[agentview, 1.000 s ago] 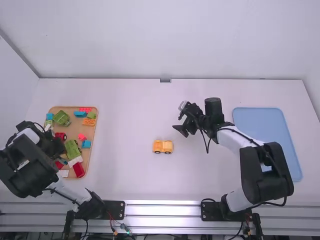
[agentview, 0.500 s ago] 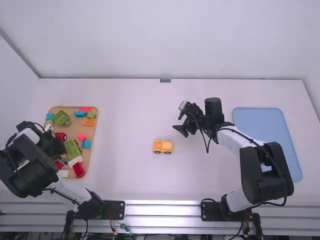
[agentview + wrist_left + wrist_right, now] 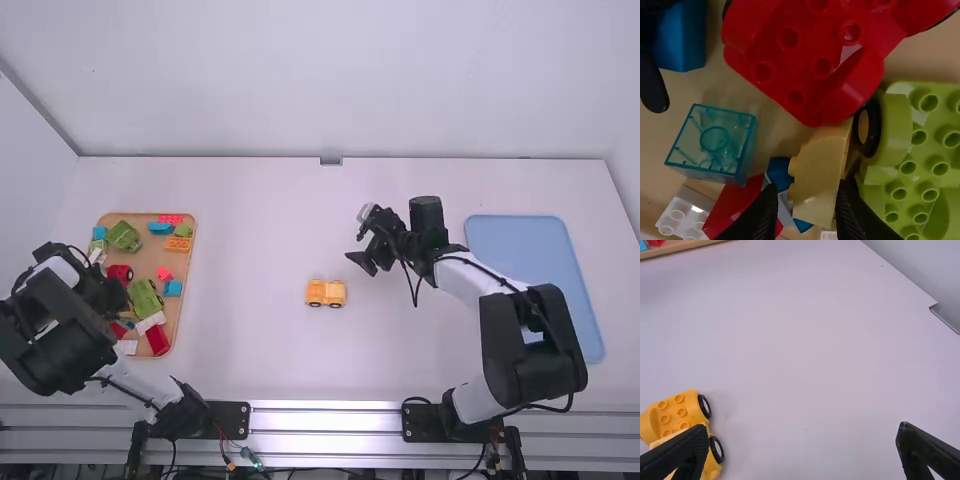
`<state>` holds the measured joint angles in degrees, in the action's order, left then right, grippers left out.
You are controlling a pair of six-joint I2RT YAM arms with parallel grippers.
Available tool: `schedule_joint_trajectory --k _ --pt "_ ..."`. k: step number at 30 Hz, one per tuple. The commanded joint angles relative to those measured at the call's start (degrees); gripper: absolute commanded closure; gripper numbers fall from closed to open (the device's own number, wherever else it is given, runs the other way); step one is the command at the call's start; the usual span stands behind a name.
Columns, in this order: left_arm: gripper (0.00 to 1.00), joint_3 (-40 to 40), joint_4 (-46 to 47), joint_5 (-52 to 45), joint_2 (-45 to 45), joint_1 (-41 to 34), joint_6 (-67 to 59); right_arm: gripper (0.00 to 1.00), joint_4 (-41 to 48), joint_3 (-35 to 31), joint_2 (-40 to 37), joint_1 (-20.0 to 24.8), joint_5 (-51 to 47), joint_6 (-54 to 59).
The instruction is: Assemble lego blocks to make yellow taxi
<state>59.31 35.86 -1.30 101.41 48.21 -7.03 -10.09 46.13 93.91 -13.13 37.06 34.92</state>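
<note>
My left gripper (image 3: pixel 112 300) is low over the wooden tray (image 3: pixel 186 300) of blocks. In the left wrist view, the left gripper (image 3: pixel 806 187) stands open around a yellow curved block (image 3: pixel 821 172), its right finger close beside the block. A red wheeled piece (image 3: pixel 805 55) partly covers the block's upper end. The yellow car (image 3: pixel 326 293) stands on the middle of the table, its studded top (image 3: pixel 676 412) visible in the right wrist view. Beyond the car and to its right is my right gripper (image 3: pixel 362 238); in its wrist view, the right gripper (image 3: pixel 804 427) is open and holds nothing.
Against the left gripper's space lie a green studded piece (image 3: pixel 917 165), a clear teal block (image 3: pixel 715 142), a red block (image 3: pixel 735 210) and a white block (image 3: pixel 682 215). A blue tray (image 3: pixel 535 240) lies at the right, beside the right arm.
The red wheeled piece in the wooden tray has shifted slightly left, near the left gripper. The right arm and the yellow car have stayed put.
</note>
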Motion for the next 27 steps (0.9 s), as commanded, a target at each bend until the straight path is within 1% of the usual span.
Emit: schedule_joint_trajectory --k 1,3,19,27 --pt "0.7 0.1 -0.4 -1.5 0.4 -0.2 0.0 0.01 0.0 1.5 -0.3 0.1 0.1 0.0" --pt "0.7 -0.6 -1.7 -4.4 0.4 -0.2 -2.4 0.01 0.0 1.5 -0.3 0.0 0.2 0.0" --pt "0.7 -5.0 -7.5 -3.8 0.4 -0.2 -3.1 0.02 0.0 1.5 -0.3 0.0 0.2 0.0" --pt "0.72 -5.5 -8.8 -4.2 0.4 -0.2 -3.1 0.01 0.0 1.5 -0.3 0.0 0.3 0.0"
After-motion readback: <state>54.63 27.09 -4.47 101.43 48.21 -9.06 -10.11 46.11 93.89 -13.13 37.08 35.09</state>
